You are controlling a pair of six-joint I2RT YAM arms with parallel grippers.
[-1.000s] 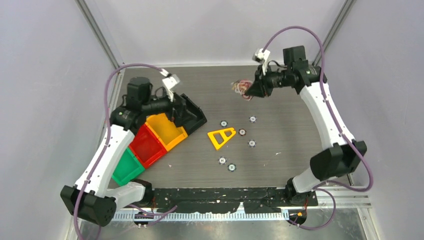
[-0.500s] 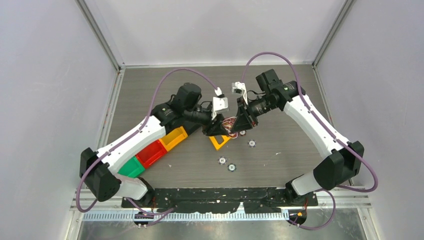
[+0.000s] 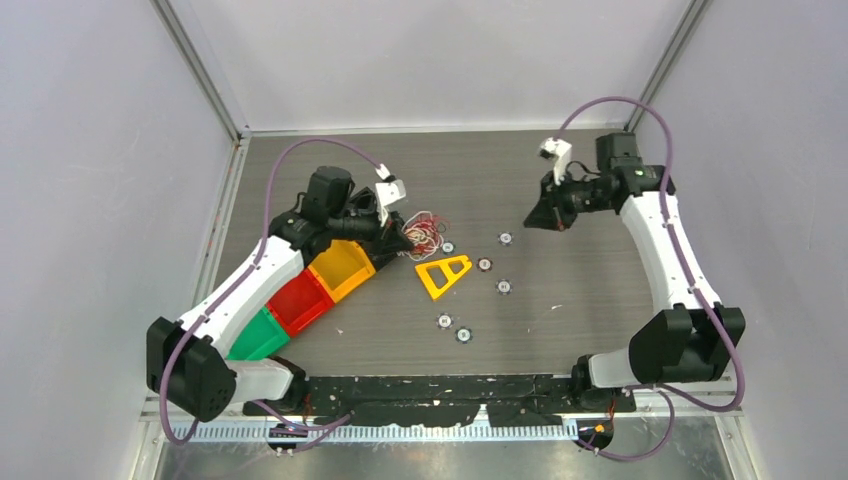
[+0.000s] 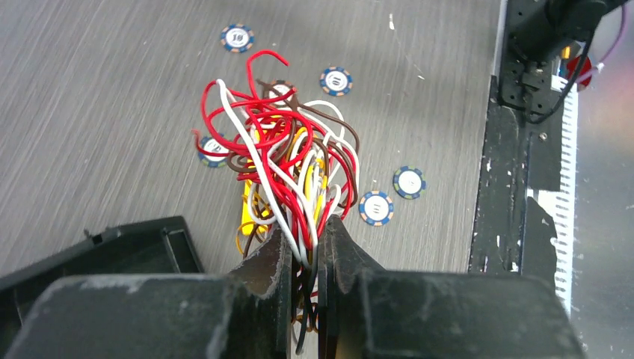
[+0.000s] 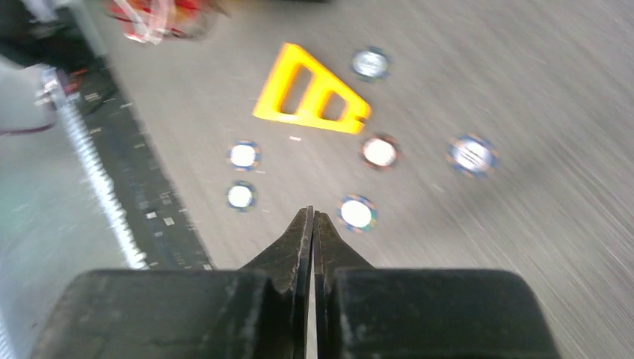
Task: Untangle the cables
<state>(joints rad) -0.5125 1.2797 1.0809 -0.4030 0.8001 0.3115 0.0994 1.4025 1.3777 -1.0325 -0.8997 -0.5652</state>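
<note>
The cables (image 4: 288, 153) form one tangle of thin red, white, yellow and brown wires. My left gripper (image 4: 305, 228) is shut on the tangle's near end, wires pinched between its black fingers. From above the cables (image 3: 425, 233) hang just right of the left gripper (image 3: 400, 240), over the table left of centre. My right gripper (image 5: 312, 213) is shut with nothing between its fingers. It hovers at the right rear (image 3: 537, 217), well apart from the tangle, which is a red blur (image 5: 161, 19) at the top left of the right wrist view.
A yellow triangular frame (image 3: 443, 274) lies mid-table with several poker chips (image 3: 484, 264) scattered around it. Yellow (image 3: 340, 268), red (image 3: 298, 298) and green (image 3: 255, 338) bins and a black tray (image 4: 112, 247) sit under the left arm. A black strip (image 3: 440, 388) edges the table front.
The arms met at mid-table, then parted. The tangle went from the right gripper to the left, which closed on it and drew back left. The right gripper shut empty and withdrew right.
</note>
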